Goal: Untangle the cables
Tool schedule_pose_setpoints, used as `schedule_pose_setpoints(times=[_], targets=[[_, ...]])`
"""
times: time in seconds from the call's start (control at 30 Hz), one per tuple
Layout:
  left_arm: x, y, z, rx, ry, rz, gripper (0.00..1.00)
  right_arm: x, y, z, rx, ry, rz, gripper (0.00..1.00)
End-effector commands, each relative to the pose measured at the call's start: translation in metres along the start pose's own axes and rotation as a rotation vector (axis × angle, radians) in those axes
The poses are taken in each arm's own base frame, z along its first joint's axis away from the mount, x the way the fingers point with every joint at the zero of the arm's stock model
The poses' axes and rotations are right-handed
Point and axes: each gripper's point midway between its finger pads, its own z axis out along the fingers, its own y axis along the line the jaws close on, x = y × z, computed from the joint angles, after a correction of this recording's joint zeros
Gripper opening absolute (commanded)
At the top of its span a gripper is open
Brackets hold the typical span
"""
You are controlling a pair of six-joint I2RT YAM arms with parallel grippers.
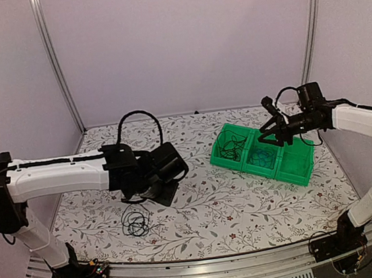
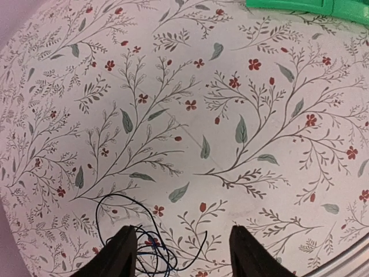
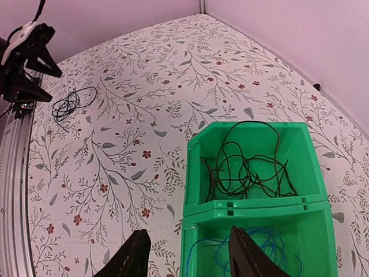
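From my console, the biggest thing in view is the bench (image 1: pixel 235 207), covered in a matte floral-print cloth. On its right side sits the green bin (image 3: pixel 253 206), hard glossy plastic split into three compartments. The cables are in two places. A dark tangle (image 3: pixel 248 170) of thin overlapping loops lies in the bin's end compartment, and a small coil (image 2: pixel 144 242) lies flat on the cloth, well apart from the bin on the left. A blue wire (image 3: pixel 253 248) is curled in the middle compartment. My right hand (image 3: pixel 190 257) hovers over the bin's middle compartment with its fingers parted about halfway and nothing between them. My left hand (image 2: pixel 184 254) hangs above the coil, also parted and holding nothing. The coil's loops run beside one finger and partly into the gap. I judge these wires to be nearly weightless, limp and springy. They should slide easily through the fingers and drag neighbouring loops along, so a pull from the middle would probably tighten the knots. I would pinch a single outer loop or a free end where it stands clear of the rest, though I cannot make out any ends from here.
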Motion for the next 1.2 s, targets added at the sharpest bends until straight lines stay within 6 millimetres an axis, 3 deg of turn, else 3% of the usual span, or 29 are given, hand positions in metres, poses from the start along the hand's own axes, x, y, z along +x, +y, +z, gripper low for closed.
schedule_pose_setpoints(times=[0.0, 0.13, 0.17, 0.3, 0.4, 0.43, 0.63, 0.67, 0.83, 0.97, 1.03, 1.17], targets=[[0.019, 0.056, 0.005, -0.115, 0.009, -0.223, 0.62, -0.019, 0.075, 0.052, -0.17, 0.046, -0.135, 0.5], [0.022, 0.092, 0.009, -0.061, -0.052, -0.428, 0.62, -0.011, 0.151, 0.113, -0.29, 0.172, -0.307, 0.52], [0.023, 0.098, 0.006, -0.05, -0.082, -0.469, 0.62, -0.009, 0.178, 0.126, -0.334, 0.193, -0.354, 0.52], [0.02, 0.111, -0.017, 0.045, -0.237, -0.605, 0.63, -0.003, 0.221, 0.173, -0.396, 0.236, -0.421, 0.56], [0.021, 0.12, -0.037, 0.125, -0.355, -0.685, 0.64, -0.008, 0.239, 0.2, -0.425, 0.244, -0.438, 0.57], [0.022, 0.121, -0.04, 0.145, -0.377, -0.697, 0.64, 0.0, 0.244, 0.213, -0.439, 0.266, -0.432, 0.58], [0.035, 0.127, -0.044, 0.155, -0.378, -0.716, 0.64, 0.013, 0.271, 0.264, -0.47, 0.303, -0.443, 0.62], [0.036, 0.126, -0.043, 0.158, -0.369, -0.711, 0.64, 0.023, 0.273, 0.273, -0.478, 0.322, -0.438, 0.62], [0.038, 0.12, -0.036, 0.15, -0.331, -0.681, 0.64, 0.042, 0.284, 0.298, -0.516, 0.354, -0.421, 0.62], [0.037, 0.121, -0.035, 0.146, -0.337, -0.671, 0.64, 0.051, 0.296, 0.304, -0.554, 0.358, -0.42, 0.6], [0.036, 0.121, -0.035, 0.145, -0.343, -0.665, 0.64, 0.053, 0.299, 0.305, -0.568, 0.362, -0.416, 0.47], [0.034, 0.115, -0.033, 0.162, -0.344, -0.626, 0.63, 0.048, 0.299, 0.298, -0.562, 0.362, -0.409, 0.04]])
